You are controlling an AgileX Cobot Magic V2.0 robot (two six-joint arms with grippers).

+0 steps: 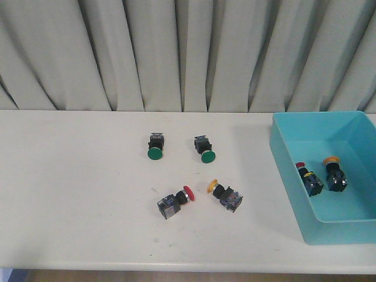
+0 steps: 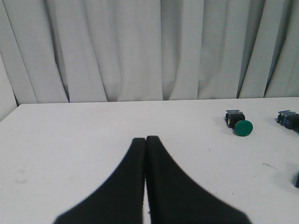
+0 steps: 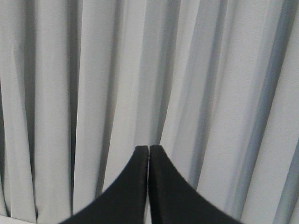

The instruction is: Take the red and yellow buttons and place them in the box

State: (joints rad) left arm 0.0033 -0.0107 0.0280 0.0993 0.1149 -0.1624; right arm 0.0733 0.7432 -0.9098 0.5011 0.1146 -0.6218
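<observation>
A red button and a yellow button lie on their sides on the white table, near the front middle. The turquoise box stands at the right and holds another red button and another yellow button. Neither gripper shows in the front view. My left gripper is shut and empty, held level well above table height. My right gripper is shut and empty and faces only the curtain.
Two green-capped buttons lie behind the red and yellow ones, one at the left and one at the right; the left one also shows in the left wrist view. A grey curtain hangs behind the table.
</observation>
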